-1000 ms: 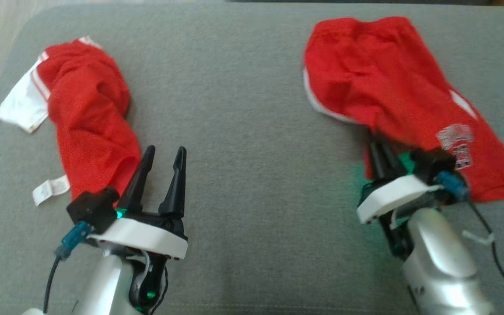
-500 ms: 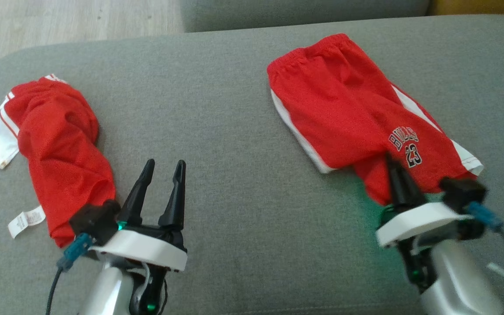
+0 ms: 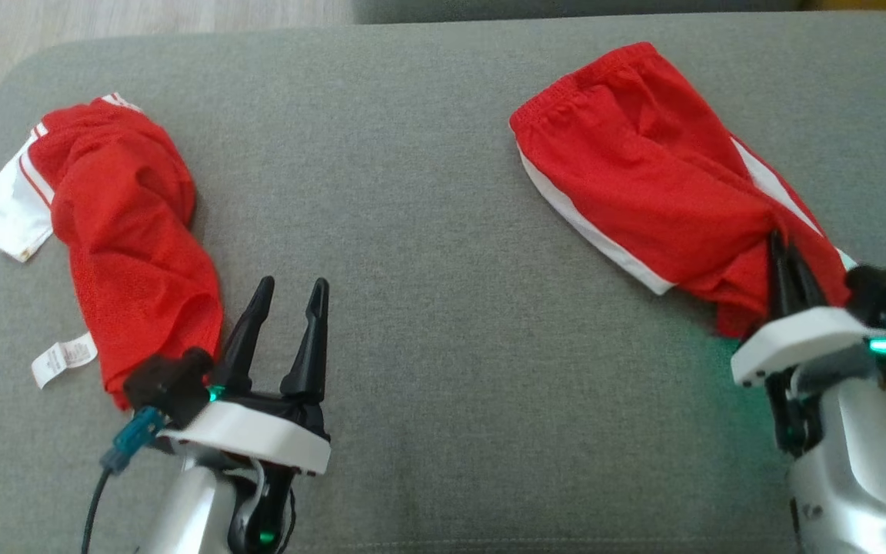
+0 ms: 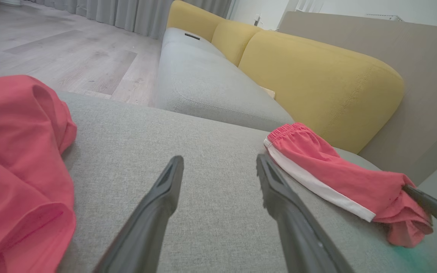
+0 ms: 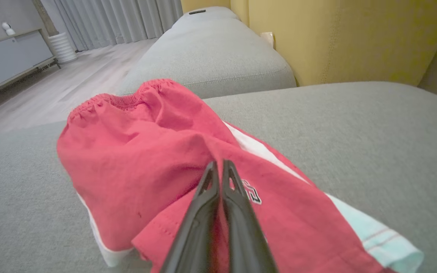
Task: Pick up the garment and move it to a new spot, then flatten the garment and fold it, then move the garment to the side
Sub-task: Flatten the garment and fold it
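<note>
right gripper [image 3: 783, 245] | pinches shorts [image 3: 643, 177] | at nearest leg end

Red and white on grey, with yellow behind

The red mesh shorts [image 3: 643, 177] have a white stripe down the side and, in the right wrist view, white lettering outlined in black. The crumpled red mesh garment [image 3: 135, 254] has a white panel with thin red lines and a white label. The woven sofa cushion [image 3: 428, 231] is plain mid-grey and the padded back cushions [image 4: 317, 76] are mustard yellow. The left gripper [image 3: 289, 286] and right gripper [image 3: 785, 242] have black fingers, white collars and green lights.
</note>
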### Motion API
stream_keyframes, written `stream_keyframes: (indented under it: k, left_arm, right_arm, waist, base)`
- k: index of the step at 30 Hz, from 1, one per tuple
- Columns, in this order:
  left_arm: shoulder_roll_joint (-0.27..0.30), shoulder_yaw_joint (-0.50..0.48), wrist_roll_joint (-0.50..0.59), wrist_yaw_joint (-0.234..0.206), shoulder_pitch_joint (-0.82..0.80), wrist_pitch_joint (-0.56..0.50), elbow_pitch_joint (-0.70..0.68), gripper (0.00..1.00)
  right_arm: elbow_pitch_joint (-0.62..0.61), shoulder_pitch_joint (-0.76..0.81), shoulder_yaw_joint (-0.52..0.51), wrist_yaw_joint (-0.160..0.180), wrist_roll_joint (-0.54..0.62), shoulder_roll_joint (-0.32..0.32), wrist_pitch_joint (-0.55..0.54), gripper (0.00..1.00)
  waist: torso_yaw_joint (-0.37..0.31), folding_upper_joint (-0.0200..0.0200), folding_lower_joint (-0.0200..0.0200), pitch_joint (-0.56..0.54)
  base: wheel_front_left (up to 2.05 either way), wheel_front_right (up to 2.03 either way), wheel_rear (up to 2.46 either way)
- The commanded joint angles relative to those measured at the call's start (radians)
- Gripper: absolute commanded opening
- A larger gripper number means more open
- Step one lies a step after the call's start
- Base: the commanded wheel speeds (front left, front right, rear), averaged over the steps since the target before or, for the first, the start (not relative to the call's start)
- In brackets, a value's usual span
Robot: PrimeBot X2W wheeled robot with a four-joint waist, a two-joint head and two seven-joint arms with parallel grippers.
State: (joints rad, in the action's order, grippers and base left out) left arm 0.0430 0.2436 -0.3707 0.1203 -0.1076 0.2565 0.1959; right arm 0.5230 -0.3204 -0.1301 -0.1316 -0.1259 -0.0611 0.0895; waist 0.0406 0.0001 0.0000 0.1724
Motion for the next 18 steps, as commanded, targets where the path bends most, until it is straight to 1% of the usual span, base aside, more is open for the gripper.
stream_keyframes:
  k: [1, 7, 11, 12, 13, 15, 18]
  left_arm:
    - [0.007, -0.033, 0.010, 0.003, -0.046, 0.005, -0.031, 1.00]
    - [0.007, -0.031, 0.009, 0.004, -0.052, 0.005, -0.031, 1.00]
    - [0.007, -0.022, 0.005, 0.005, -0.060, 0.005, -0.029, 1.00]
    - [0.007, -0.019, 0.003, 0.005, -0.062, 0.005, -0.030, 1.00]
    - [0.007, -0.017, 0.000, 0.005, -0.064, 0.005, -0.030, 1.00]
    - [0.007, -0.013, -0.004, 0.005, -0.067, 0.005, -0.032, 1.00]
    - [0.007, -0.011, -0.008, 0.005, -0.068, 0.005, -0.032, 1.00]
  right_arm:
    - [-0.021, -0.061, 0.018, 0.001, 0.039, -0.007, 0.023, 0.00]
    - [0.000, -0.168, 0.009, 0.001, 0.137, -0.029, 0.046, 0.00]
    - [0.056, -0.235, -0.020, 0.001, 0.200, -0.058, 0.039, 0.00]
    - [0.075, -0.250, -0.030, 0.001, 0.220, -0.066, 0.040, 0.33]
    - [0.097, -0.265, -0.042, 0.001, 0.240, -0.073, 0.041, 1.00]
    - [0.135, -0.289, -0.071, 0.001, 0.290, -0.085, 0.050, 1.00]
    - [0.179, -0.314, -0.119, 0.001, 0.364, -0.081, 0.066, 1.00]
  waist:
    - [0.005, -0.0001, 0.0000, 0.007]
    - [0.013, -0.0001, 0.0000, 0.014]
    - [0.024, -0.0001, 0.0000, 0.016]
    - [0.028, -0.0001, 0.0000, 0.017]
    - [0.032, -0.0001, 0.0000, 0.018]
    - [0.039, -0.0001, 0.0000, 0.021]
    - [0.046, -0.0001, 0.0000, 0.020]
  base:
    - [0.00, 0.00, 0.00]
    - [0.00, 0.00, 0.00]
    - [0.00, 0.00, 0.00]
    - [0.00, 0.00, 0.00]
    - [0.00, 0.00, 0.00]
    - [0.00, 0.00, 0.00]
    - [0.00, 0.00, 0.00]
